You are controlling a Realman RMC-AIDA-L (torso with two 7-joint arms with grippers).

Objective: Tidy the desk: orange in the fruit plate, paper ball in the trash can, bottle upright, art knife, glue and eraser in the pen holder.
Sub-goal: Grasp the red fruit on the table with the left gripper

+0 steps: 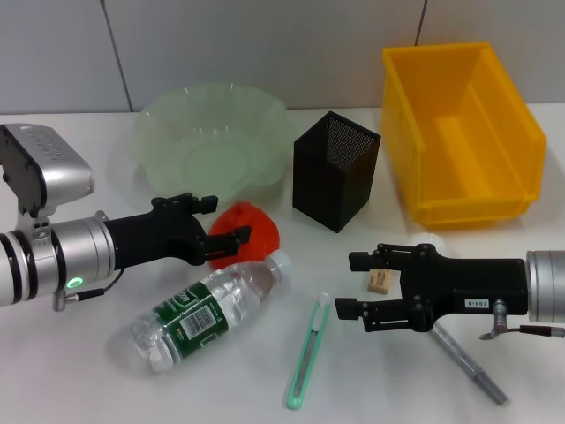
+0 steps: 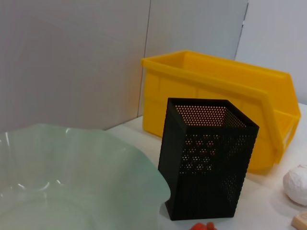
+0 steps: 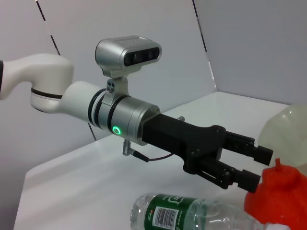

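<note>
Left end effector (image 1: 231, 231) reaches in from the left, fingers spread around the orange (image 1: 247, 231), one above and one below, not yet pinched. The orange is a bright, ribbed plastic-looking fake: probably light, stiff and a bit slick, so grip across its widest middle. It sits on the surface just near of the green fruit plate (image 1: 154, 137), touching the neck end of the bottle (image 1: 207, 309).

Bottle lies on its side, clear plastic with water inside, so likely heavy and prone to roll (take it at the labelled waist).

Right end effector (image 1: 357, 283) comes from the right, fingers apart, with the eraser (image 1: 380, 280) on the table below them; a small firm block, easy pinch on the flat sides. The green art knife (image 1: 308, 352) lies flat to its left, thin and hard to get under. Grey glue pen (image 1: 468, 364) lies under the right arm.

Mesh pen holder (image 1: 335, 170) stands centre far, yellow bin (image 1: 461, 132) far right. Paper ball (image 2: 298, 185) sits near the bin.

White smooth surface (image 1: 79, 371), pale panelled wall behind.
</note>
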